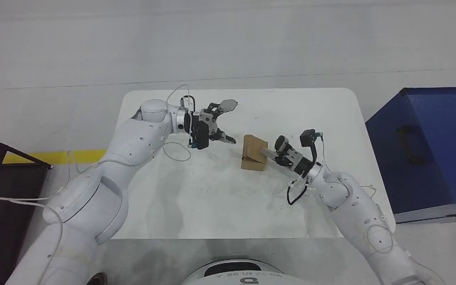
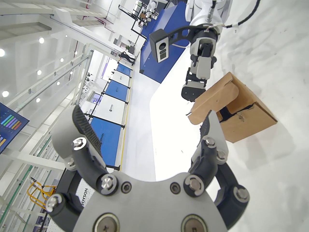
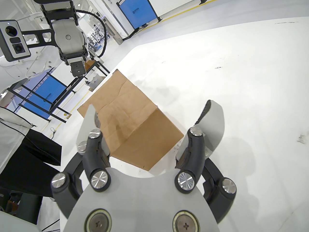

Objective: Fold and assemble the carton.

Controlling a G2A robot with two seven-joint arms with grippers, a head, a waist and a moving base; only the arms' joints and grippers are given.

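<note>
carton (image 1: pixel 253 152): brown, standing on the table (image 1: pixel 214 199) between the two end effectors. The body is squared up. The end facing the left arm isn't shut: a rounded flap is folded over, with a dark gap under it and a ragged tear at the seam.
right end effector (image 3: pixel 150 119): spread wide, holding nothing, right up against the carton on the side away from the open end. One finger looks to be touching the carton's edge and the other is clear of it.
left end effector (image 2: pixel 149 124): spread wide and empty, near the carton's open end but apart from it.
step (judgement): closing and tucking that end flap.
how to do it well: use the right end effector as a backstop so the carton can't slide. Bring the left one in square to the open end and press along the crease, not mid-panel. Guide the rounded flap into the gap.
risk: the torn seam is weak, so use low force or it may split or skew.
</note>
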